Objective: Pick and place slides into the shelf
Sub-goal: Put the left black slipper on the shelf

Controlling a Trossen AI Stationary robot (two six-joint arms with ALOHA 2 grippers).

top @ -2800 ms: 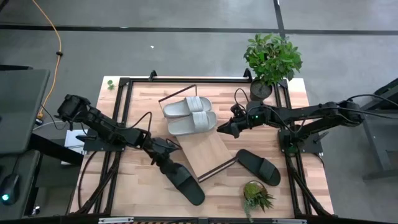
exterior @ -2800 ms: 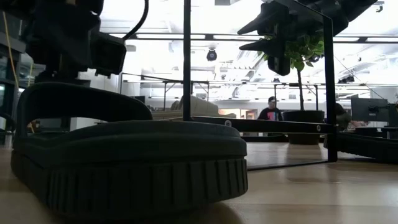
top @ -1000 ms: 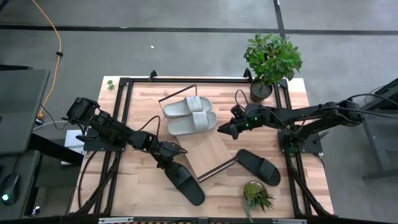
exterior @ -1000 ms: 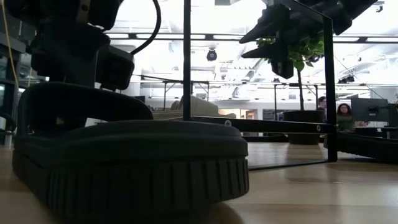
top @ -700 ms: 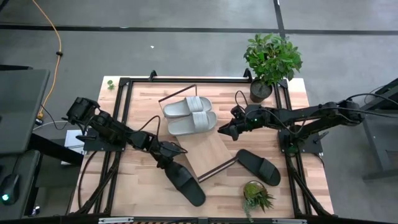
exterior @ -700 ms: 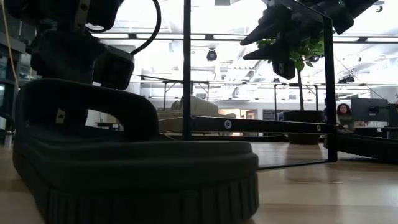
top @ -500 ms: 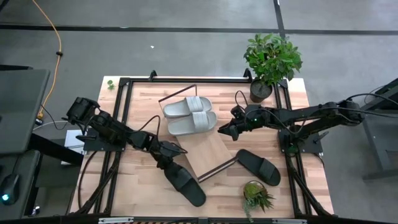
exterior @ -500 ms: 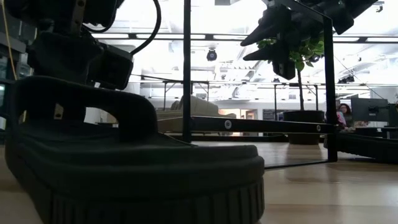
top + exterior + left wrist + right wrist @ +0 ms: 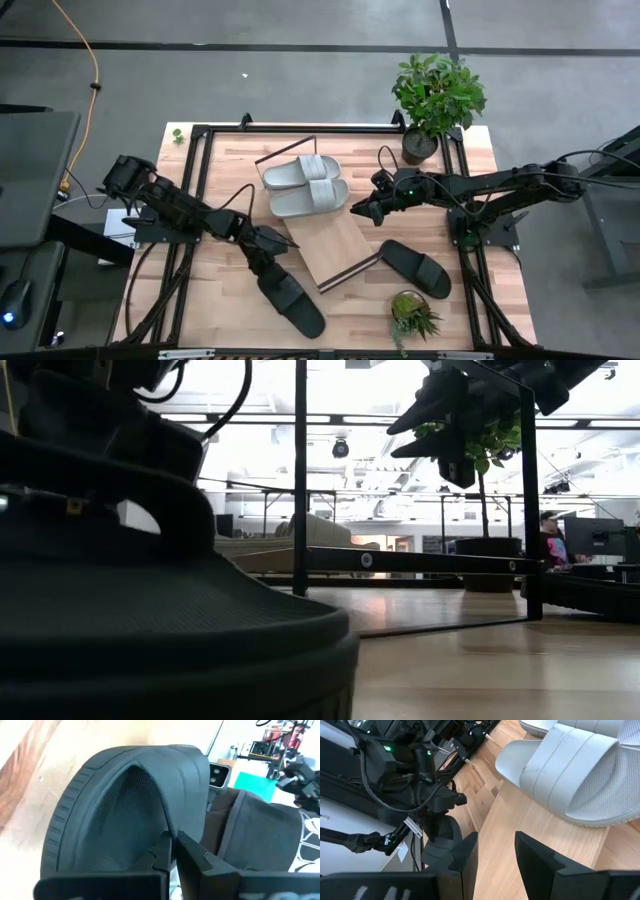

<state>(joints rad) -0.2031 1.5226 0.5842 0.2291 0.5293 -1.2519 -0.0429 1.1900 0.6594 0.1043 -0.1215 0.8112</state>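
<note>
Moved: black slide [image 9: 289, 297] dragged toward counter [image 9: 220, 300] front edge.
Left claw [image 9: 268, 255]: pinching its strap.
Right claw [image 9: 357, 211]: spread.
Risk: thin pinch slipping.

Matt black rubber on this slide [image 9: 125, 815], mesh-textured lining under its strap, ribbed edge. Grey slides [image 9: 580, 770] look smooth, matt. Shelf [image 9: 335, 240] is pale wood grain with thin black metal rods.

Bright ceiling lights [image 9: 400, 422] are backlighting the low view, turning the near black slide [image 9: 150, 630] into a blurred silhouette.
</note>
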